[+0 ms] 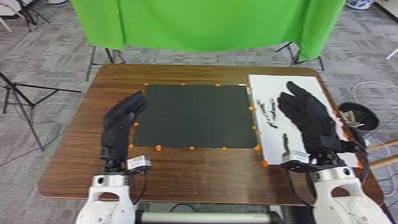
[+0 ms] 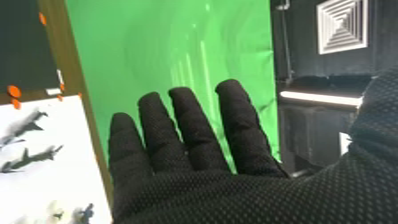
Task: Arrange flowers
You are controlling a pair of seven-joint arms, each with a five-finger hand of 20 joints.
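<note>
The brown table [image 1: 200, 175] carries a dark mat [image 1: 195, 117] and, on its right, a white sheet with the flowers [image 1: 272, 107]. The right hand [image 1: 311, 117] hovers there, fingers straight, slightly apart, holding nothing; the left hand's [image 1: 122, 115] look straight and together. Best pinch one stem lightly, clear of its neighbours, and lift without dragging.

Robot hand [image 1: 307, 114] with straight fingers, green cloth [image 2: 133, 50] behind, dark sprigs [image 2: 34, 158] on white sheet [image 2: 64, 185]

mat [image 1: 197, 117] left | sheet [image 1: 275, 84] right, sprigs [image 2: 31, 159] on it | table [image 1: 213, 175] under both
</note>
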